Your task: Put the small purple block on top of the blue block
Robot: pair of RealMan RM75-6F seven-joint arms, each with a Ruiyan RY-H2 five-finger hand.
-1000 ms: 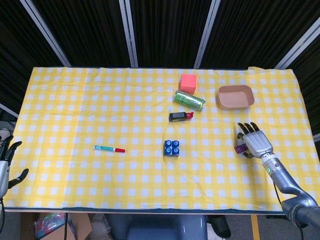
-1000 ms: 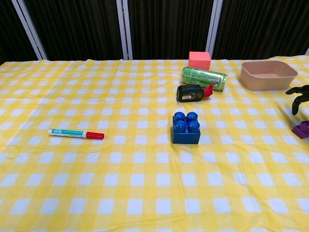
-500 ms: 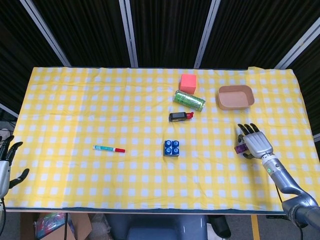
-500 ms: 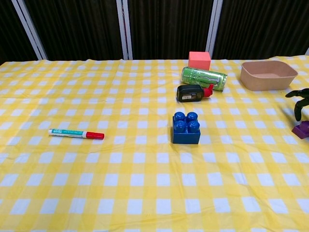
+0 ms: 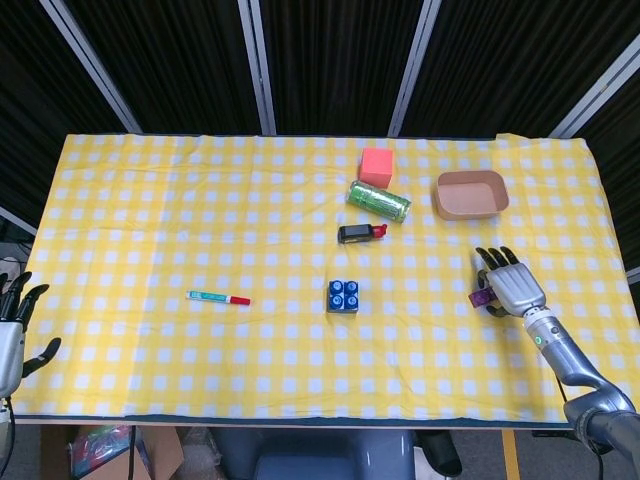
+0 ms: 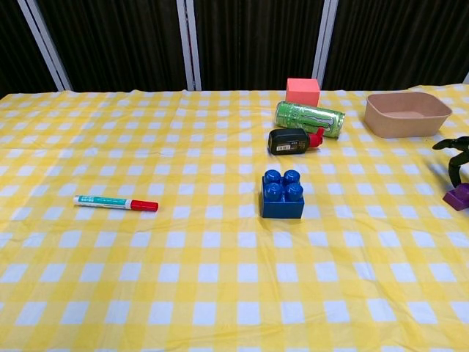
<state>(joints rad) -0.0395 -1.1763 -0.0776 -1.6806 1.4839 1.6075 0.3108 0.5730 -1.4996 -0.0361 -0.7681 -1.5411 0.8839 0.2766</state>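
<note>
The small purple block (image 5: 482,297) (image 6: 459,196) lies on the checked cloth at the far right. My right hand (image 5: 509,286) hovers right over it with fingers spread, covering most of it in the head view; only dark fingertips (image 6: 456,149) show at the chest view's right edge. I cannot see a grip on the block. The blue block (image 5: 344,296) (image 6: 283,194), studs up, stands near the table's middle, well to the left of that hand. My left hand (image 5: 12,335) hangs open off the table's left front corner.
A black item with a red tip (image 5: 360,233), a green can (image 5: 379,201) on its side and a pink cube (image 5: 376,165) lie behind the blue block. A tan bowl (image 5: 470,194) stands behind the right hand. A marker (image 5: 218,298) lies at left.
The right hand has settled slightly lower and nearer over the purple block; its fingertips dropped in the chest view. The left hand stayed in place. No block moved.
</note>
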